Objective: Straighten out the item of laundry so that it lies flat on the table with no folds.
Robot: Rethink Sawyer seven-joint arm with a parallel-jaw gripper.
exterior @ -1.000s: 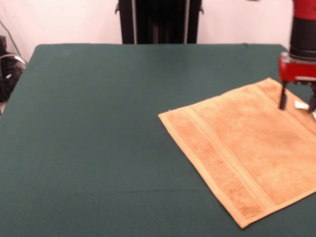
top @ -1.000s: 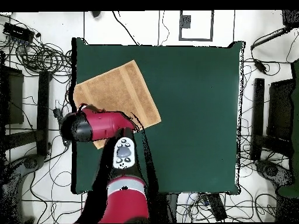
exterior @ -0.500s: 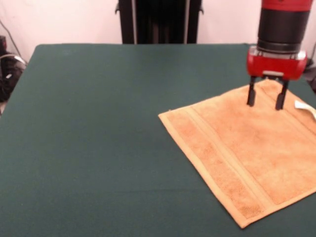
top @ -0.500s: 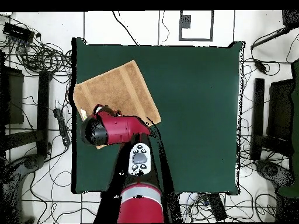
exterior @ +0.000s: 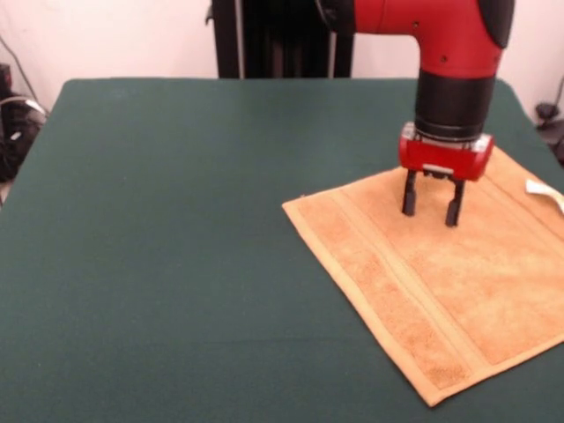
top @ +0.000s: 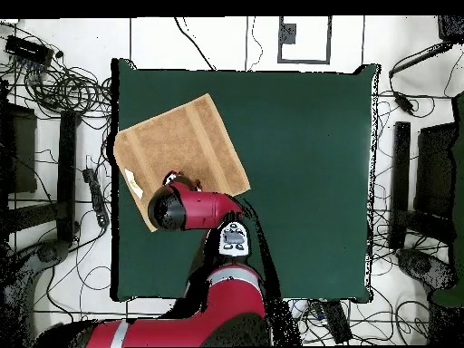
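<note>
From the front, the gripper point(exterior: 431, 212) has moved further inward over the towel point(exterior: 441, 282), away from the table point(exterior: 176, 220) edge and the white tag point(exterior: 542, 189), its fingers spread apart just above the cloth. From overhead, the arm point(top: 195, 210) now covers part of the towel's base-side edge; the towel lies unshifted, flat at the table's edge.

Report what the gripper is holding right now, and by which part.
Nothing is held. The gripper is open, its two fingers apart above the towel, which lies spread on the table.
</note>
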